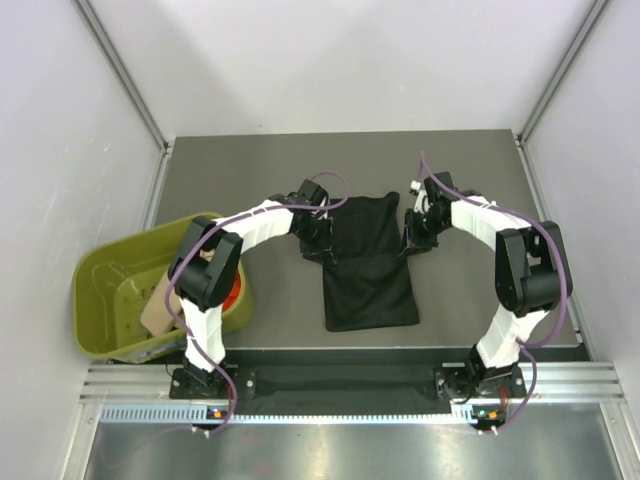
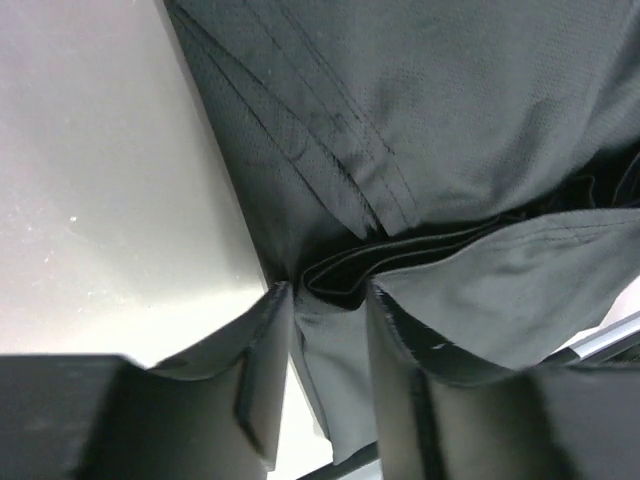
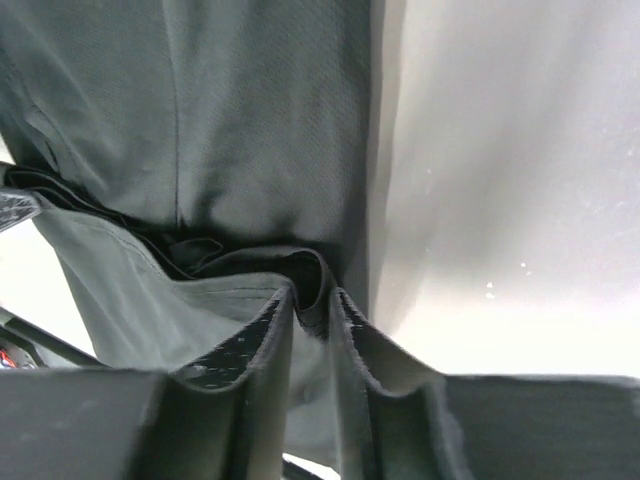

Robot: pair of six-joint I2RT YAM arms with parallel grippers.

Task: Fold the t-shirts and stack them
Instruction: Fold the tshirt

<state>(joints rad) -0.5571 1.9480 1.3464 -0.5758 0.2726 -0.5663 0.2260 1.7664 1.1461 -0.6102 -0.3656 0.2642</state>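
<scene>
Counting three shirts, we judge the task barely begun: the plain black cloth t-shirt (image 1: 368,270) lies partly folded on the dark grey worktop (image 1: 250,170), with the beige shirt (image 1: 158,308) and orange-red shirt (image 1: 232,292) unfolded in the one olive-green plastic tub (image 1: 100,300). The right hand (image 3: 312,300) pinches its edge. The left hand (image 2: 325,300) straddles the opposite edge; we cannot tell whether it grips.

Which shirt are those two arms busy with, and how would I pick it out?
On the dark grey table, look midway between the left gripper and the right gripper. The black t-shirt lies there, partly folded. It is the only cloth on the tabletop; the orange-red t-shirt and the beige t-shirt sit in the olive-green tub at the left.
</scene>
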